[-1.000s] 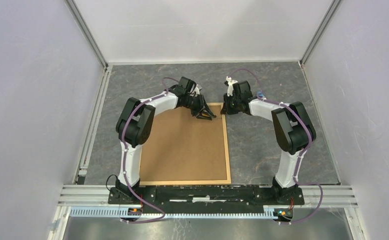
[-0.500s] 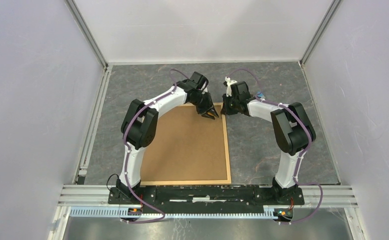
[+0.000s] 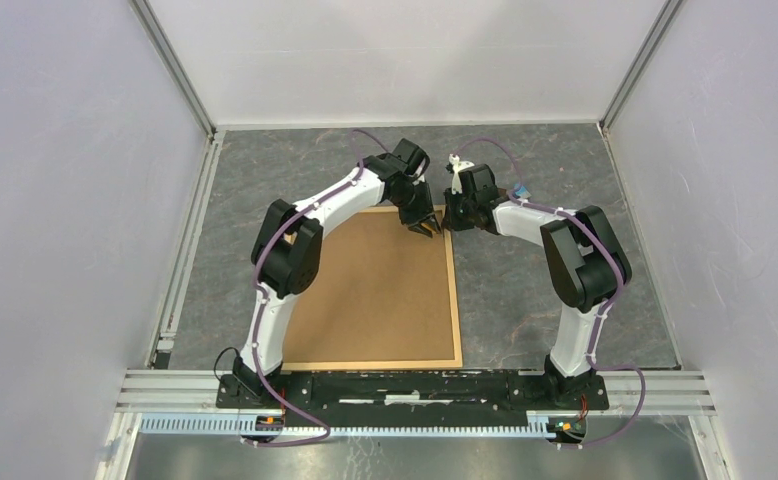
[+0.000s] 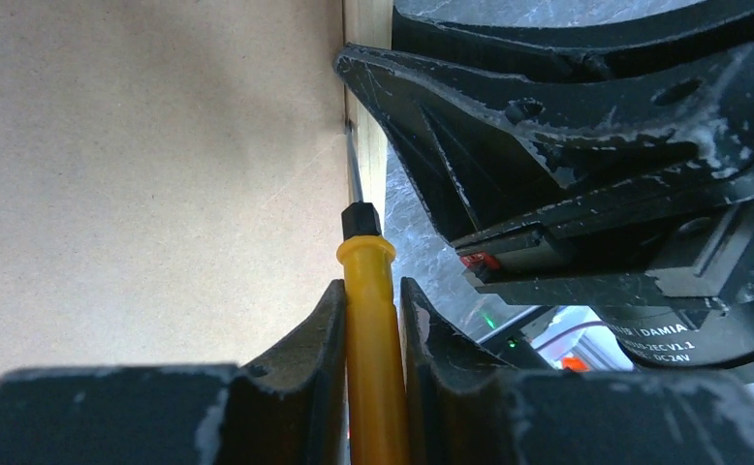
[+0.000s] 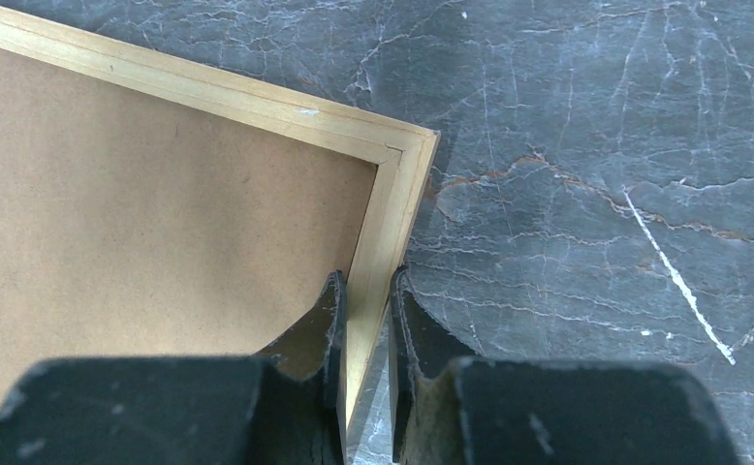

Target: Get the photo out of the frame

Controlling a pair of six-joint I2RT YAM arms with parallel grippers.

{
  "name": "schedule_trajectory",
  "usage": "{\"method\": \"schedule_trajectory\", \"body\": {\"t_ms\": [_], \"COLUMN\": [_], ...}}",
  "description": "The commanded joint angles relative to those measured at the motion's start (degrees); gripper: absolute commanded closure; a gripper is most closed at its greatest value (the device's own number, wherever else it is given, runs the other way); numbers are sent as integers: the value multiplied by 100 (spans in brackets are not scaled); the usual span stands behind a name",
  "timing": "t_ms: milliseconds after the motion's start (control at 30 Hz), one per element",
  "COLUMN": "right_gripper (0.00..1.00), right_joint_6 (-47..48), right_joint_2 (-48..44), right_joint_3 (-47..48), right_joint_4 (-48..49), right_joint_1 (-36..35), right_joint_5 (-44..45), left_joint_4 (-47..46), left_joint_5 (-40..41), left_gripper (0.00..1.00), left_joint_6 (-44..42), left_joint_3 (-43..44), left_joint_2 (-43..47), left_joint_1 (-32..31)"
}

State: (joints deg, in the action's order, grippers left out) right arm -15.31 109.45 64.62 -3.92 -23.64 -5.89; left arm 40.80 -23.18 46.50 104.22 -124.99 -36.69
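Screwdriver (image 4: 371,354) handle & frame (image 4: 160,145) cut off at edges.

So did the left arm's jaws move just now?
Yes. The left jaws, holding the screwdriver, shifted slightly and turned, staying by the frame's right rim near the far corner.

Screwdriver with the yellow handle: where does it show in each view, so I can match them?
Top external: screwdriver near the frame's far right corner, in the left tool.
Left wrist: bottom centre, clamped, tip at the rim's inner edge.
Right wrist: not in it.
Shared landmark: the frame's light-wood rim.
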Motion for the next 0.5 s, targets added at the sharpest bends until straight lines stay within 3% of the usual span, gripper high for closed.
{"method": "schedule_trajectory", "body": {"t_ms": [0, 267, 400, 467], "right_gripper": [100, 100, 70, 61], "right_joint_6": [-7, 229, 499, 563], "right_joint_2": [635, 681, 555, 452], "right_joint_3": [-460, -199, 134, 258], "right_joint_4": [-980, -1145, -1434, -1510], "right_joint_1": [-621, -597, -405, -274], "right_joint_5": [-915, -934, -715, -593], "left_joint_4": [-1864, -1095, -1053, -890], "left_joint_5": [-847, 189, 105, 145], "left_gripper": [98, 98, 98, 98], "left_joint_6": [-194, -754, -1074, -1337], "left_joint_3": [745, 716, 347, 318], "left_joint_2": [-46, 79, 376, 450], "left_joint_1": [-611, -620, -434, -386]}}
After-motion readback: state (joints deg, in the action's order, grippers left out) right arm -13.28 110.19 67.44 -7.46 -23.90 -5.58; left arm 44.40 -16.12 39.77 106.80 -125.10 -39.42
